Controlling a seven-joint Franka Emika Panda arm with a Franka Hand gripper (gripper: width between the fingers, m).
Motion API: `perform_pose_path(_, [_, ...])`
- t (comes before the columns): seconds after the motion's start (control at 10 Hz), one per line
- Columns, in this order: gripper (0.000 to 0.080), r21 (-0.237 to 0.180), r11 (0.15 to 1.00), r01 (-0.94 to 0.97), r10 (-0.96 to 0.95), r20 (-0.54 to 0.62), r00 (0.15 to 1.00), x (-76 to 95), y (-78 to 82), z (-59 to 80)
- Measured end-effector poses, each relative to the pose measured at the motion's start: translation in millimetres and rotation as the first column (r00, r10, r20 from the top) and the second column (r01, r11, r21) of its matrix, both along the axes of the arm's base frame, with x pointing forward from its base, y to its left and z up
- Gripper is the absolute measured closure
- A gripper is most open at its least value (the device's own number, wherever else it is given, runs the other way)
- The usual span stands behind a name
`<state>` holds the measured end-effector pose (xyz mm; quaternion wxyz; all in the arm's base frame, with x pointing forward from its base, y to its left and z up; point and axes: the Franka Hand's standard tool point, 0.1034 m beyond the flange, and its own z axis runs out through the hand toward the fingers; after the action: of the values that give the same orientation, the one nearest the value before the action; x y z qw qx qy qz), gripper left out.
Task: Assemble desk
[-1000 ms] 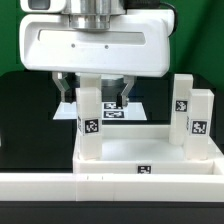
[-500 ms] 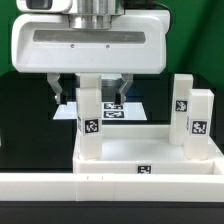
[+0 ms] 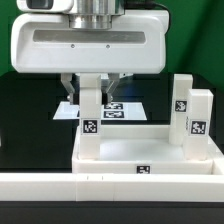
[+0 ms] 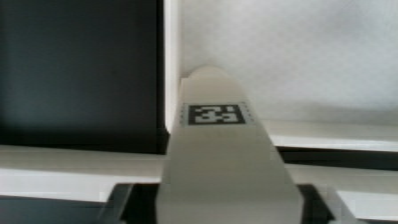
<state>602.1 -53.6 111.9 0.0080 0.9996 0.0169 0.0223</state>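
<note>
Your gripper (image 3: pixel 91 92) has just drawn its 2 fingers in: half a second ago they stood well apart on either side of the upright leg (image 3: pixel 89 120), and now they sit pressed against its upper end, 1 on each flank. Read that as a grip on the leg, though the fingertips are partly hidden behind it in the exterior view, so you cannot confirm how firm the contact is.

Take the desk panel (image 3: pixel 140 152) as your landmark. The gripped leg stands upright at the panel's front corner on the exterior view's left, its tag (image 3: pixel 90 126) facing the camera. 2 more legs (image 3: pixel 190 118) stand upright on the exterior view's right, 1 at the panel's front corner and 1 at its back corner. Behind the panel, on the black table, lies the marker board (image 3: pixel 128 108). The panel itself lies flat, with the white rail (image 3: pixel 110 185) in front of it.

In the wrist view the leg (image 4: pixel 217 150) runs down the middle of the frame, tag (image 4: pixel 215 114) visible, which suggests it is centred between the fingers.

For the task, this likely means the leg is secured and you can turn or press it home in its corner socket. Whether it is already fully seated cannot be told. Watch for the leg tilting under the squeeze.
</note>
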Motion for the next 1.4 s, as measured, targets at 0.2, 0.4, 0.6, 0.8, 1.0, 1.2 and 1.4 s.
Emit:
perform_pose_path(0.2, [0.0511, 0.002, 0.999, 0.039, -0.039, 0.001, 0.999, 0.0, -0.1, 0.0])
perform_pose_path(0.4, [0.0511, 0.018, 0.959, 0.282, -0.282, -0.004, 0.959, -1.2, 1.4, -0.1])
perform_pose_path(0.6, [0.0511, 0.026, 0.870, 0.493, -0.493, -0.010, 0.870, -2.1, 1.7, 0.0])
perform_pose_path(0.8, [0.0511, 0.034, 0.735, 0.677, -0.677, -0.019, 0.736, -3.1, 0.2, -1.6])
perform_pose_path(1.0, [0.0511, 0.042, 0.616, 0.787, -0.786, -0.026, 0.617, -2.9, -0.9, -1.8])
perform_pose_path(1.2, [0.0511, 0.061, 0.464, 0.884, -0.883, -0.044, 0.467, -2.3, -1.9, -1.3])
perform_pose_path(1.4, [0.0511, 0.061, 0.372, 0.926, -0.926, -0.048, 0.375, -2.4, -2.2, -1.8])
